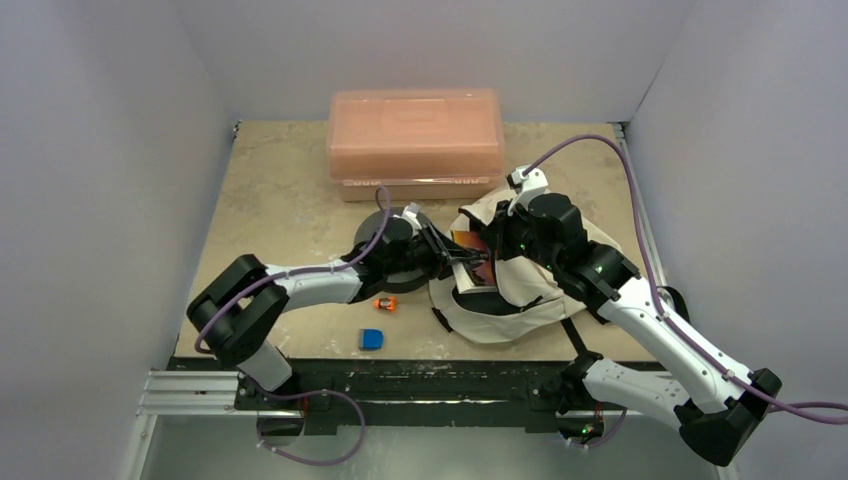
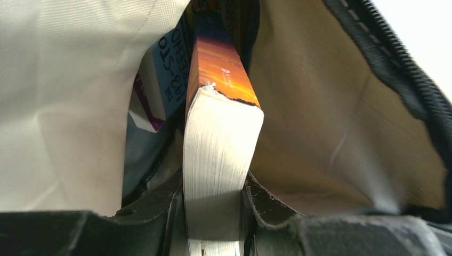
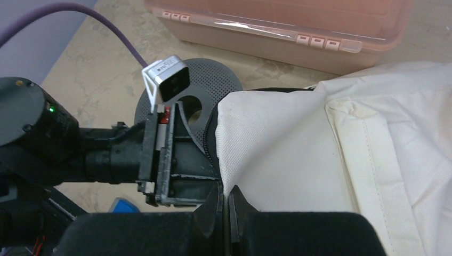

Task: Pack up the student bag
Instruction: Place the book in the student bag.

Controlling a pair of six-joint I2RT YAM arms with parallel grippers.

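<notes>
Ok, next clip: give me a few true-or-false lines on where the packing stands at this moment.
1. The left claw grips an orange-covered book inside the student bag. True.
2. The right claw is open and clear of the bag. False: it is shut on the bag's cream fabric at the opening.
3. That book is the only thing in the bag. False: a blue-covered book is in there beside it.
4. The pink box stands behind the bag. True.
5. The small blue object is packed. False: it lies on the table near the left arm.
</notes>
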